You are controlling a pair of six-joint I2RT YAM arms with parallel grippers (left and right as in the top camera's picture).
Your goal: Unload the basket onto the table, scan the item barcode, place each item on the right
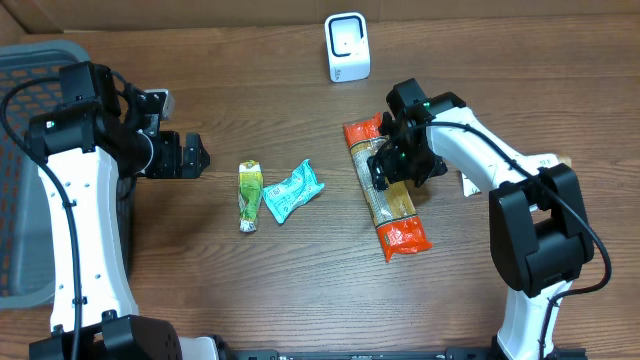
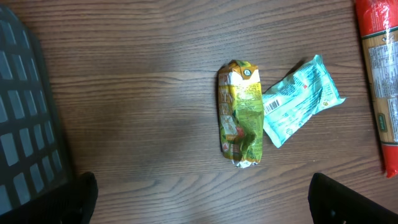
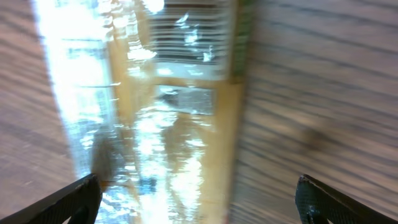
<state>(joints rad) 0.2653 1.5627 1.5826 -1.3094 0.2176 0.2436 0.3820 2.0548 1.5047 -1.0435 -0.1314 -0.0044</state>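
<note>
At the far left, a grey basket (image 1: 22, 150) stands against the table edge. The left gripper (image 1: 200, 155) hangs beside it, over bare wood. Its wrist camera shows what the overhead cannot: both dark fingers (image 2: 79, 200) sit in the bottom corners of the frame, spread wide with nothing between them. Next comes a crumpled green-and-yellow packet (image 1: 249, 195), with a teal packet (image 1: 293, 190) just beside it. The two look almost touching both from above and from the left wrist, which alone shows a small barcode (image 2: 273, 104) printed on the teal one. Further right, the long package (image 1: 392, 205), clear with orange-red ends, lies flat on the table, roughly lengthwise toward the white scanner (image 1: 347, 47), which stands well apart at the far edge. The right gripper (image 1: 385, 170) is over the package's middle. From above its jaws are hard to read. Its own blurred wrist view shows the fingertips (image 3: 68, 202) set wide at the frame corners, with the shiny wrapper and a striped code panel (image 3: 186, 37) filling the left part of the space between. Whether they touch the wrapper cannot be told.
</note>
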